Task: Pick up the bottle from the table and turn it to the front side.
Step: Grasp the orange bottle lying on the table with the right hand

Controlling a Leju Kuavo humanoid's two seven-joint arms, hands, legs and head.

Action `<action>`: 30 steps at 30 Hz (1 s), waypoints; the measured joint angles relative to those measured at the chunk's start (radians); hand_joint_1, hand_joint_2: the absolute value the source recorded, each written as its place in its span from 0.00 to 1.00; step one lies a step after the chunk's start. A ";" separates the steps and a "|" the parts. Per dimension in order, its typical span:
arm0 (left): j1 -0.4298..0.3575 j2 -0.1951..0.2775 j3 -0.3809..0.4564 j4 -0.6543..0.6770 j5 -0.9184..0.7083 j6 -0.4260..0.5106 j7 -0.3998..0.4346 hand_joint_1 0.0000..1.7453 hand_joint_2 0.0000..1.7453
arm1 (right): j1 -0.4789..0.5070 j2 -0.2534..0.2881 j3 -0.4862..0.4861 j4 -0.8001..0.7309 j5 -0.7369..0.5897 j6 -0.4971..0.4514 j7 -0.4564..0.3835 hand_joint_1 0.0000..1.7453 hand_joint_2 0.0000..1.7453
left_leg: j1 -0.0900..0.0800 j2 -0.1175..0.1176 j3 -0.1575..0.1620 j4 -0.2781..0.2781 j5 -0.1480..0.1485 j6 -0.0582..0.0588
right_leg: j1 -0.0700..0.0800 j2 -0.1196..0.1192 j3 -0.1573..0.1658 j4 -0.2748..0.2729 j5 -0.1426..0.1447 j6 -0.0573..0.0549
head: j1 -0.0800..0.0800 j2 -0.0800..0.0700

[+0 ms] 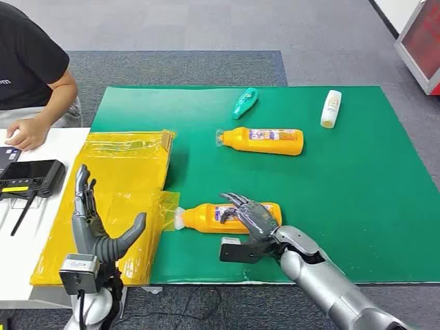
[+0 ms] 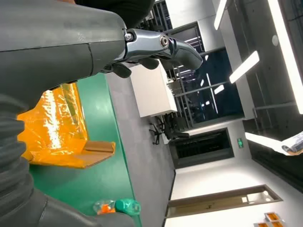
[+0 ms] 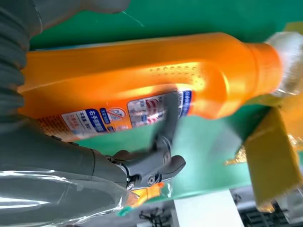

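An orange bottle lies on its side near the front edge of the green mat, its clear cap pointing left toward the yellow bag. My right hand lies over the bottle's base end, with its fingers spread across the label and touching it. The thumb sits on the other side of the body. The bottle still rests on the mat. My left hand stands upright and open above the yellow bag, holding nothing.
A second orange bottle lies mid-mat, with a teal bottle and a white bottle farther back. A person sits at the white table on the left, near a black device.
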 joint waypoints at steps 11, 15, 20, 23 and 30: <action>0.000 0.000 0.000 -0.011 0.000 0.000 0.000 0.00 1.00 | 0.064 0.000 -0.088 -0.135 -0.007 -0.087 -0.049 0.00 1.00 | 0.000 0.000 0.000 0.000 -0.001 0.000 | 0.000 0.000 -0.001 0.000 -0.001 0.001 | 0.000 0.000; 0.000 -0.001 -0.001 -0.016 0.000 -0.006 0.000 0.00 1.00 | 0.086 -0.004 -0.119 -0.176 0.011 -0.086 -0.045 0.00 1.00 | 0.000 0.000 0.000 0.000 -0.001 0.001 | 0.000 0.000 -0.001 0.000 -0.001 0.001 | 0.000 0.000; 0.000 -0.001 0.000 -0.018 0.001 -0.013 0.000 0.00 1.00 | 0.097 -0.014 -0.129 -0.185 0.030 -0.043 -0.018 0.00 1.00 | 0.000 0.000 -0.001 0.000 -0.001 0.001 | 0.000 0.000 -0.001 0.000 -0.001 0.001 | 0.000 0.000; 0.000 -0.001 0.000 -0.018 0.005 -0.011 0.000 0.00 1.00 | 0.094 -0.023 -0.126 -0.180 0.041 0.011 0.018 0.00 1.00 | 0.000 0.000 -0.001 0.000 -0.001 0.001 | 0.000 0.000 -0.001 0.000 -0.001 0.001 | 0.000 0.000; 0.000 -0.001 -0.001 -0.018 0.012 -0.001 0.000 0.00 1.00 | 0.037 -0.028 -0.111 -0.095 0.068 0.059 0.079 0.00 1.00 | 0.000 0.000 -0.001 0.000 -0.001 0.001 | 0.000 0.000 -0.001 0.000 -0.001 0.001 | 0.000 0.000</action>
